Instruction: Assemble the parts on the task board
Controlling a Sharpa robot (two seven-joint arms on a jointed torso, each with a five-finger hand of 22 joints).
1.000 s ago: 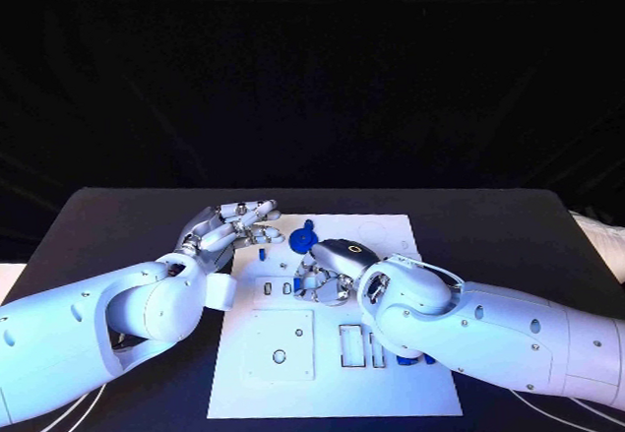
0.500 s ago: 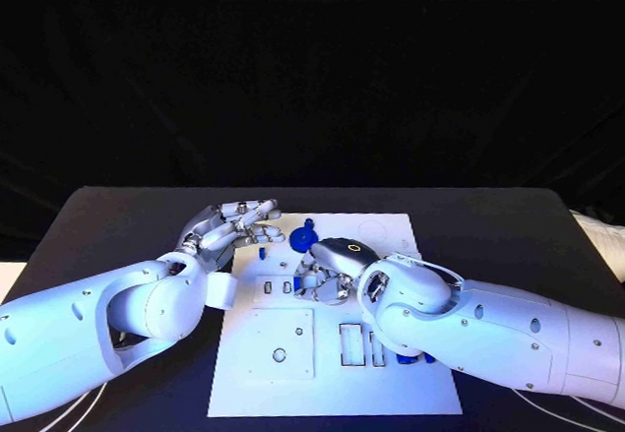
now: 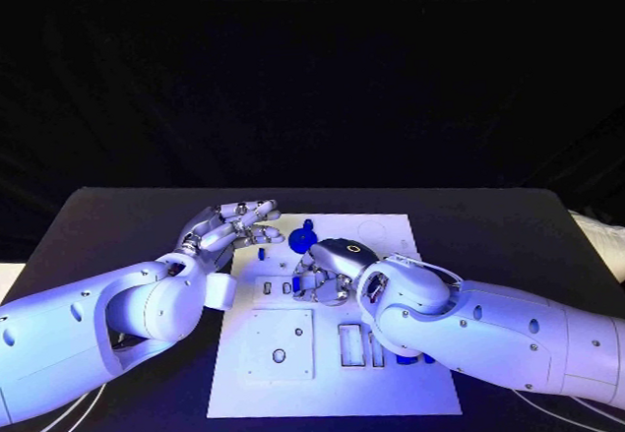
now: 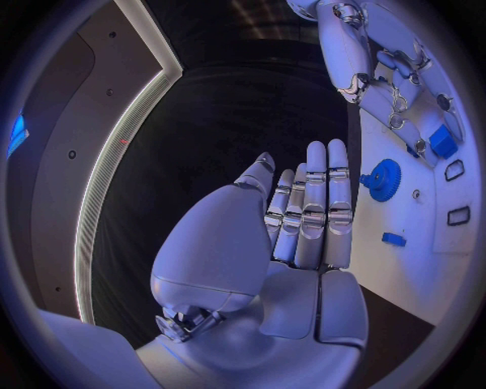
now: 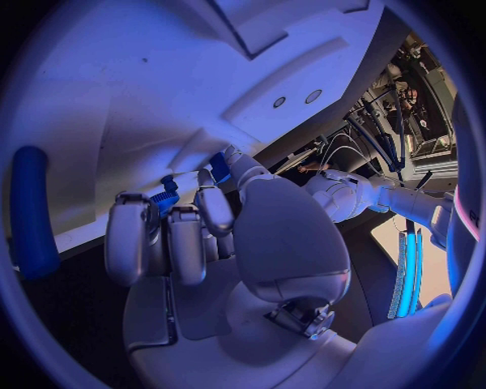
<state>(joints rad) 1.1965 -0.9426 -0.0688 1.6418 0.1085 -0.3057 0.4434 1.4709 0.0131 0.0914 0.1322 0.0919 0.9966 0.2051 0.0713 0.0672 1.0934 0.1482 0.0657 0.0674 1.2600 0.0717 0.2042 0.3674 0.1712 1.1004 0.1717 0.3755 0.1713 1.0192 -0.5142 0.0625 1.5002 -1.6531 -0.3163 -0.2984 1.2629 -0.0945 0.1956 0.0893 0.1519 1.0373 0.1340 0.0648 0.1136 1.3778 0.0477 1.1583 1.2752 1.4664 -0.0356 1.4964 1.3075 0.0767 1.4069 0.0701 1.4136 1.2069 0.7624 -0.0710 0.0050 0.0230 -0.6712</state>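
matt white task board (image 3: 394,388), glossy blue gear (image 4: 384,179)

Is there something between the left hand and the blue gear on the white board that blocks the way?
Nothing visible does. The left hand is held flat and empty over the black table beside the task board; the blue gear lies just beyond its fingertips.

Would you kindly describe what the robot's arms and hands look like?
Both arms are smooth, rounded white shells dotted with small dark holes, and thin white cables trail beneath them. The left hand and right hand are silver metal with many segmented fingers; the right hand's back carries a small ring marking.
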